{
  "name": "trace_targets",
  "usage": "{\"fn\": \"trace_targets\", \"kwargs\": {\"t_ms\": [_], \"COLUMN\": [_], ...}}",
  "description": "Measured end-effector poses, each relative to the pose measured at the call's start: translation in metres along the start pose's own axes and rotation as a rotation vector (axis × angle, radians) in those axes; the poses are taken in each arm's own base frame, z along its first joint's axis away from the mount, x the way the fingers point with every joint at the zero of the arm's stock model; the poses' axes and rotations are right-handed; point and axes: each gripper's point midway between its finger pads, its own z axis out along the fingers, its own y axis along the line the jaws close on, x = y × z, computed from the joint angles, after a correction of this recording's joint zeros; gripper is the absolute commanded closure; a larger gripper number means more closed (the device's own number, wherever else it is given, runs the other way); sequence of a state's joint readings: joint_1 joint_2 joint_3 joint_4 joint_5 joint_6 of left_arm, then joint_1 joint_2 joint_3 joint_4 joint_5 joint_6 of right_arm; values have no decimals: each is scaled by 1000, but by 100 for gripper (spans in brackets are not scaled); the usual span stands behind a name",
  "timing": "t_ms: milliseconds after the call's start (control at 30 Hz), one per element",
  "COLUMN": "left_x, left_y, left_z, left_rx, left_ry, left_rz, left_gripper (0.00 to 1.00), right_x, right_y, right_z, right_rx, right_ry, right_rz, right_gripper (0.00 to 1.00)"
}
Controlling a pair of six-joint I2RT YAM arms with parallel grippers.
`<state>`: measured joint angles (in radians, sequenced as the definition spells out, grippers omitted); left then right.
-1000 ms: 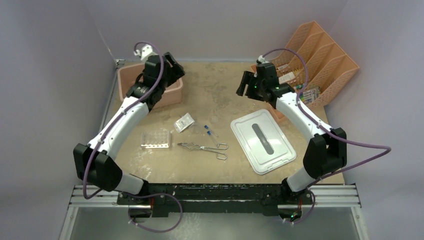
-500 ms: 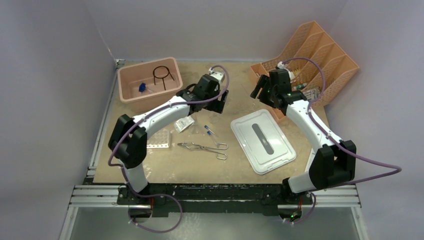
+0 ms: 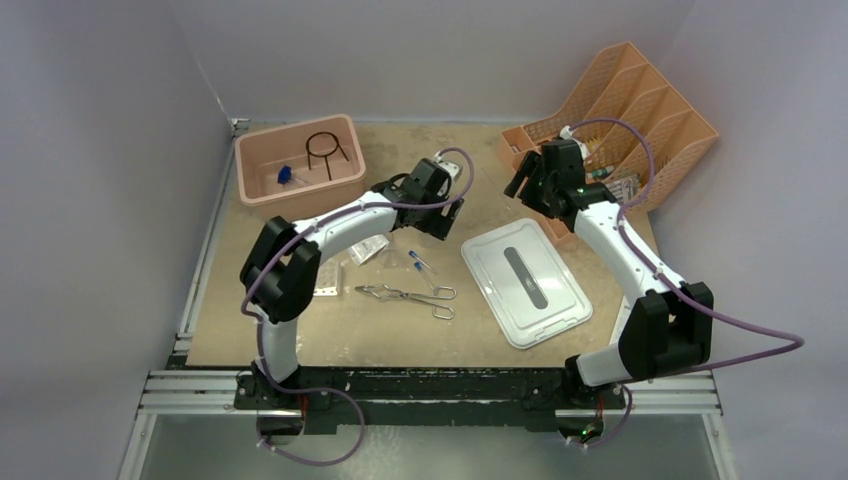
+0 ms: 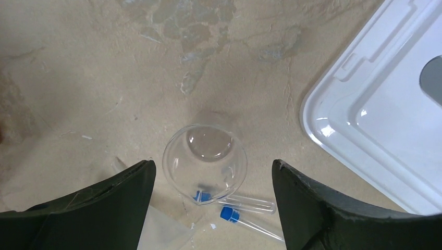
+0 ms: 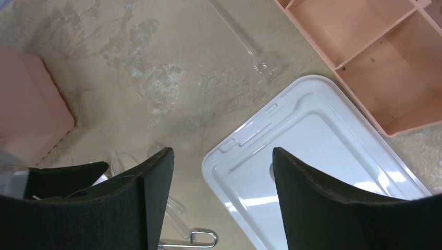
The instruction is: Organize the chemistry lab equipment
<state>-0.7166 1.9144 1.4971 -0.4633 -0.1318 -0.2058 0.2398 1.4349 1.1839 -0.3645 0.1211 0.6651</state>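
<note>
My left gripper (image 4: 212,164) hangs over the middle of the table with its fingers spread wide and nothing in them. In the left wrist view the clear glass beaker (image 4: 204,161) sits on the table right below, between the two fingers. It seems to stand upright with its mouth toward the camera, though I can't be sure.

I judge it light, rigid, slick and breakable. I would close gently across the round body and avoid any sideways knock. Two blue-capped vials (image 4: 245,206) lie just near of it, touching or almost touching its base. They could roll if the fingers brush them. The small clear bag (image 4: 161,232) is at the near left, soft and flimsy.

The right gripper (image 5: 221,153) is also open and empty, held above the far corner of the white lid (image 5: 312,151).

The silver scissor-handled tongs (image 3: 405,294) lie nearer to me. They look stiff and metal, and are best taken at the shaft. The black wire ring stand (image 3: 325,150) is already in the pink bin (image 3: 250,185) at the far left.

I can read no brand, label or writing anywhere. Whatever is inside the bag is too small to make out.
</note>
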Motion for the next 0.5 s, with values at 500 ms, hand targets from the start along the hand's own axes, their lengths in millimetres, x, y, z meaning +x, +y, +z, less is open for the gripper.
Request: {"fn": "trace_targets", "kwargs": {"t_ms": [500], "left_x": [8], "left_y": [3], "left_z": [32], "left_rx": [-47], "left_ry": [56], "left_rz": [-12], "left_gripper": [41], "right_x": [2], "right_y": [1], "right_z": [1], "right_rx": [-6], "right_ry": [6], "right_rz": [6], "right_gripper": [29]}}
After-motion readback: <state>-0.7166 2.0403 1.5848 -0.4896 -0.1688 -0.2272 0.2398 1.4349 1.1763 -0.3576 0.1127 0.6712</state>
